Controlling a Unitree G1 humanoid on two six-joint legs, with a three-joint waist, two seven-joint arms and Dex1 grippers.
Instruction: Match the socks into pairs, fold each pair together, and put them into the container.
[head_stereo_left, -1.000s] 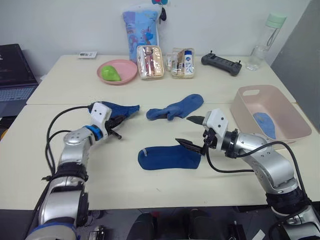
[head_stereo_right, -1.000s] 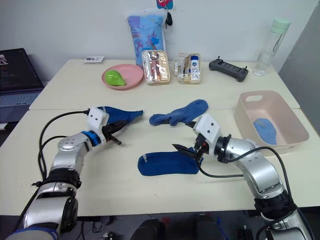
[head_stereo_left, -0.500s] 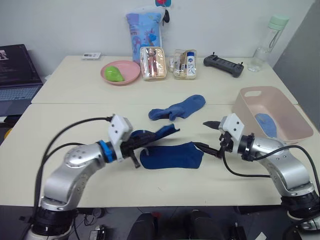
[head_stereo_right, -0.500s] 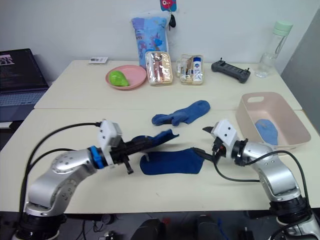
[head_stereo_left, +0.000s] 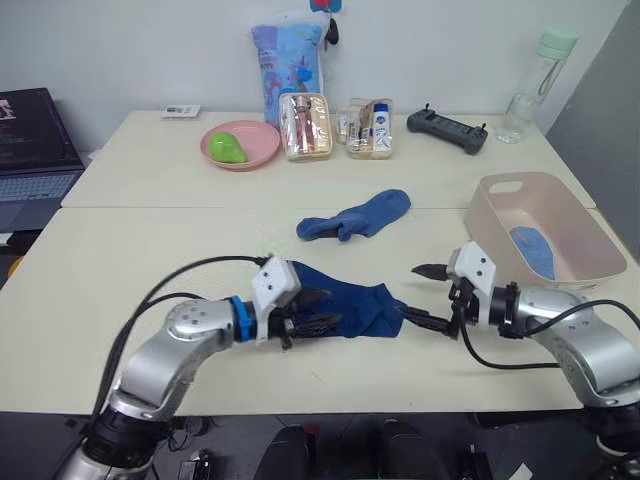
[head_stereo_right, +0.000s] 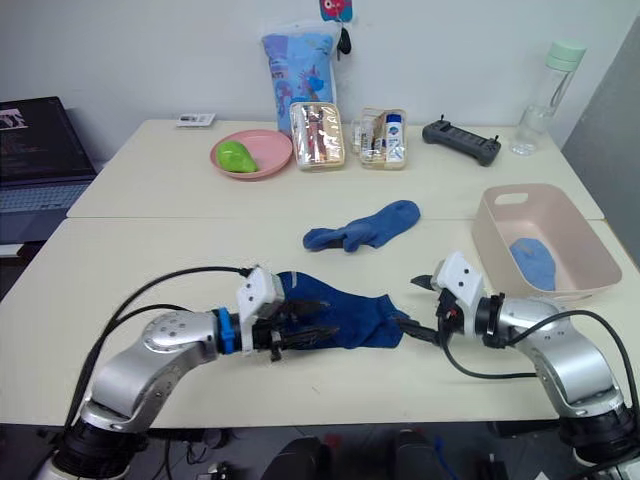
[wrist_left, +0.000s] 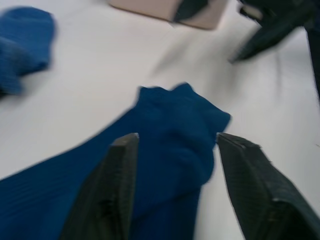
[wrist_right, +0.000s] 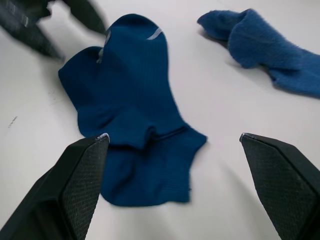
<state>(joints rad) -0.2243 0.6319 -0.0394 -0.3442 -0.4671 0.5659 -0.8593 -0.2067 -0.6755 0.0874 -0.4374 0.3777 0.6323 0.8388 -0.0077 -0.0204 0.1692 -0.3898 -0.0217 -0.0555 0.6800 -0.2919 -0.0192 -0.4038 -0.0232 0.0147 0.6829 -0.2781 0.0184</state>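
So the left gripper (head_stereo_left: 312, 322) had just dragged its dark navy sock (head_stereo_left: 335, 300) across onto the other one. Its fingers were now spread. The right gripper (head_stereo_left: 432, 297) hung open nearby. Pair matched, folding's next; container (head_stereo_left: 580, 265) waited off right.

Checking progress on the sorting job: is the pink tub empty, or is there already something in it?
Not empty. The pink tub holds one light blue sock lying flat on its floor; nothing else shows inside.
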